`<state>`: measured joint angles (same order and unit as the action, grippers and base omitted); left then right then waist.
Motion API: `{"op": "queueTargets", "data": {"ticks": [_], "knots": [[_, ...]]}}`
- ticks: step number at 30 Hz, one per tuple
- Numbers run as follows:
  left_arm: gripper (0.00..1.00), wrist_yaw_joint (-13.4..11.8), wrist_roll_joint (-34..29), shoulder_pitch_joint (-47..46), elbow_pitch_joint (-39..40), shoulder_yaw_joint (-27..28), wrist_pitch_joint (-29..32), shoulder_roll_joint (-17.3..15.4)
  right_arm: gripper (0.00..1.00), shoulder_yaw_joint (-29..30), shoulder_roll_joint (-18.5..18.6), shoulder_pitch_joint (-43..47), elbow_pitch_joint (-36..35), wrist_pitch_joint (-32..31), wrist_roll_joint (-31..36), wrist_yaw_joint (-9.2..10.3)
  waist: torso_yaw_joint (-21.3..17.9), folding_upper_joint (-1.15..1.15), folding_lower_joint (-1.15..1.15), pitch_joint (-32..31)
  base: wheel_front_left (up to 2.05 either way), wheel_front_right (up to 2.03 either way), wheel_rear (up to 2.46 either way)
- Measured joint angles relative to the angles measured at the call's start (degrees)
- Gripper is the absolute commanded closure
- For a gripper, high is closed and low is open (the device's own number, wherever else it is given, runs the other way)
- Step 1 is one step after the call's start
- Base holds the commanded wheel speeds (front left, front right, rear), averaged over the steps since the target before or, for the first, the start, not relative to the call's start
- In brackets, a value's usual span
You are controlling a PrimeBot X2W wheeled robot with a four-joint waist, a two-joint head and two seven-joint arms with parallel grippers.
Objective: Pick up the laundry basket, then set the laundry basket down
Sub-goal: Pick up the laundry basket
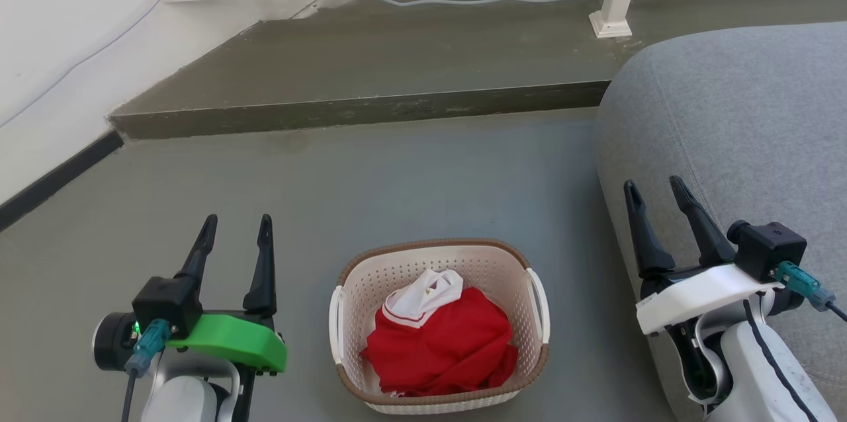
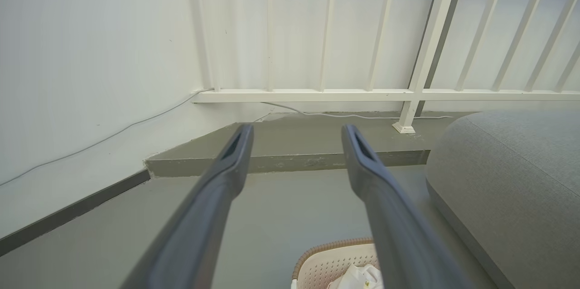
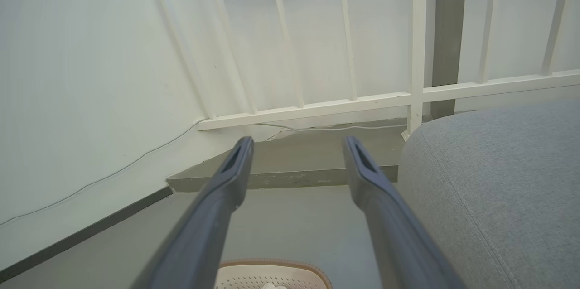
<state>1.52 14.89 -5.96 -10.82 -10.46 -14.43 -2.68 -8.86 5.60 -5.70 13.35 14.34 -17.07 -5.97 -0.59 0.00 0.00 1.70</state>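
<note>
Jaws parted and empty, the left gripper (image 1: pixel 238 218) and right gripper (image 1: pixel 652 182) hover on either side of the laundry basket (image 1: pixel 433 245), touching nothing. The basket sits on the grey floor (image 1: pixel 397 170) between them, a red garment (image 1: pixel 443 342) and a white garment (image 1: pixel 427 293) heaped inside, its white handles (image 1: pixel 335 316) ungrasped. The lift looks not yet begun. The right gripper crowds a grey cushion (image 1: pixel 728 111); a snag there, or uneven grips on the thin handles, could tip the load.
</note>
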Motion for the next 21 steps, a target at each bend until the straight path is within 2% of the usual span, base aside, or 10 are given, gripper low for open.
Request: {"op": "queueTargets", "data": {"ticks": [10, 21], "knots": [[0.00, 0.00, 0.01, -0.15, 0.38, 0.83, 0.00, 0.03, 0.00, 0.62, -0.32, -0.08, -0.01, 0.00, 0.07, -0.05, -0.38, 0.00, 0.00, 2.33, 0.00, 0.00, 0.00], [0.00, 0.05, 0.66, -2.95, -0.51, -0.42, 0.00, 0.10, 0.00, 1.59, -0.52, -2.54, 0.76, 0.00, 0.05, -0.38, -1.29, 0.00, 0.00, 8.32, 0.00, 0.00, 0.00]]}}
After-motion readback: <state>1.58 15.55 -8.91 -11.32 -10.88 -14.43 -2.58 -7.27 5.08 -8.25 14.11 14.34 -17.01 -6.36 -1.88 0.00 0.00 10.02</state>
